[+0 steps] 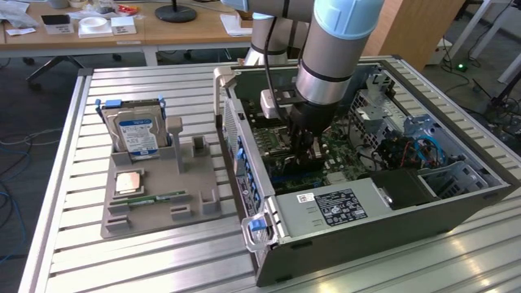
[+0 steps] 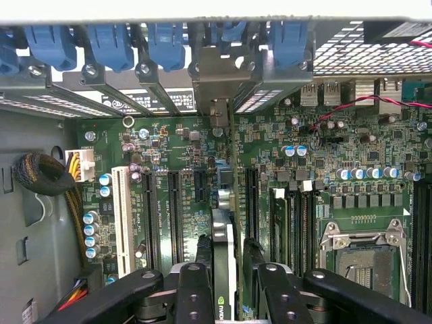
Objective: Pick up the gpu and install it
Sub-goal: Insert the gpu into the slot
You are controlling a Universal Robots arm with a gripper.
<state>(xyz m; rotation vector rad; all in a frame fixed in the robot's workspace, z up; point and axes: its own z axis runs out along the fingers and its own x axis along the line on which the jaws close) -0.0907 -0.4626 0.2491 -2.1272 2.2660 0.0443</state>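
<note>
In the exterior view my gripper (image 1: 306,151) reaches down into the open computer case (image 1: 456,201), just above the green motherboard (image 1: 342,160). The wrist view has the gpu (image 2: 224,260) edge-on between my black fingers (image 2: 196,287), a thin black card with the gripper (image 2: 228,287) closing on it. It stands upright over the motherboard's expansion slots (image 2: 174,216). Its silver bracket (image 2: 217,84) lies at the case's rear slot openings, under the blue clips (image 2: 165,44). I cannot tell whether the card's edge sits in a slot.
A grey fixture tray (image 1: 155,210) at the exterior view's left holds a silver hard drive (image 1: 136,135), a copper-topped chip (image 1: 128,182) and a green memory stick (image 1: 153,199). Inside the case are the power supply (image 1: 338,204), an empty CPU socket (image 2: 364,260) and coloured cables (image 1: 407,149).
</note>
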